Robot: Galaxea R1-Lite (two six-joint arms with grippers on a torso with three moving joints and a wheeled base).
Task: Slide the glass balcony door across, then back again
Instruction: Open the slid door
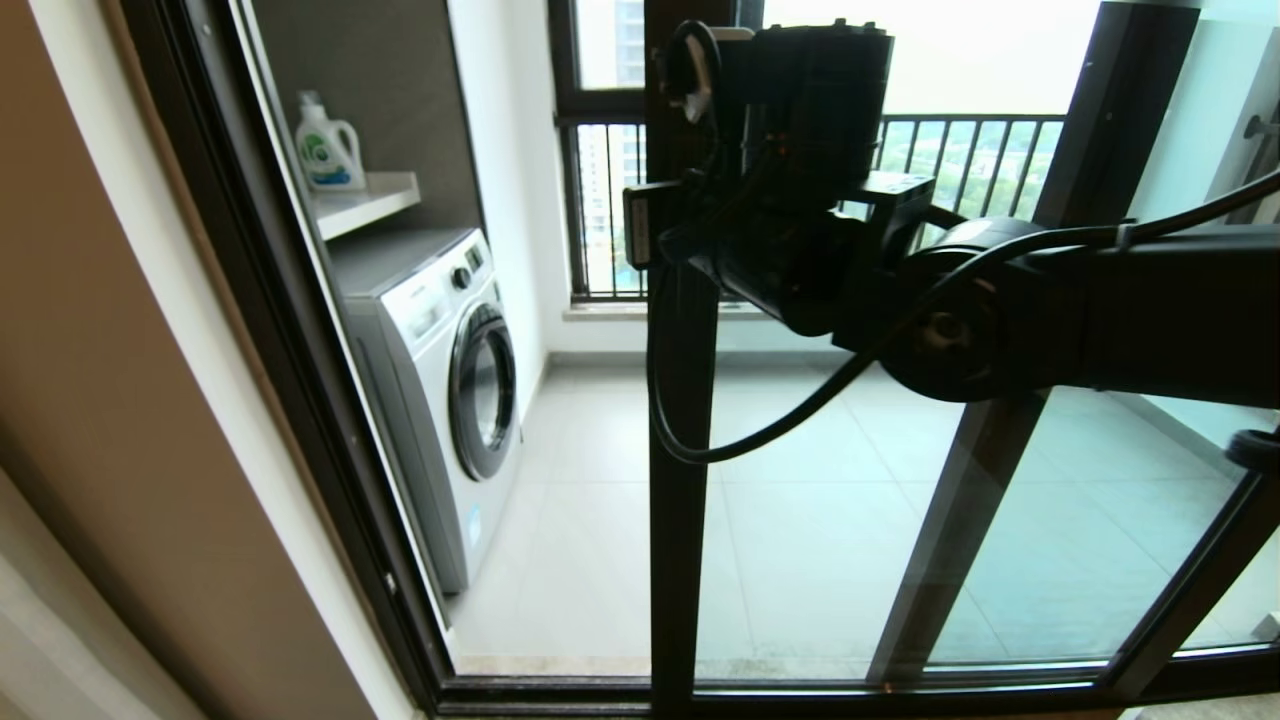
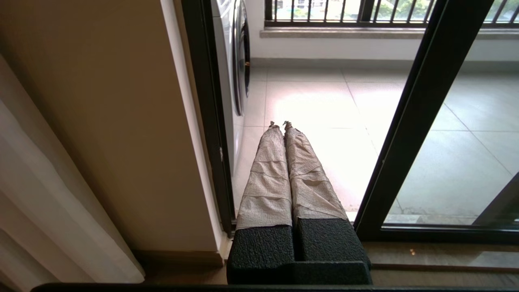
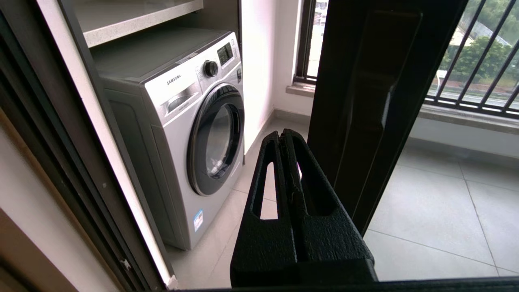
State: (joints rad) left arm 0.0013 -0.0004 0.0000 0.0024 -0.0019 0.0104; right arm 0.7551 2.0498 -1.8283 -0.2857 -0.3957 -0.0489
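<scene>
Here, the glass balcony door (image 1: 820, 520) stands partly open, its black upright mid-scene with the gap on the left. Beyond that gap, a washing machine (image 1: 450, 390) sits on the far left. The right tool (image 3: 284, 140), fingers pressed together and holding nothing, hovers beside the upright's latch handle (image 3: 379, 97). The left tool (image 2: 282, 125), also closed and empty, hangs low near the doorway.

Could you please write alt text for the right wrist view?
The right gripper, shut and empty, sits beside the black upright of the glass balcony door. A white front-loading washing machine stands in the balcony beyond the open gap.
</scene>
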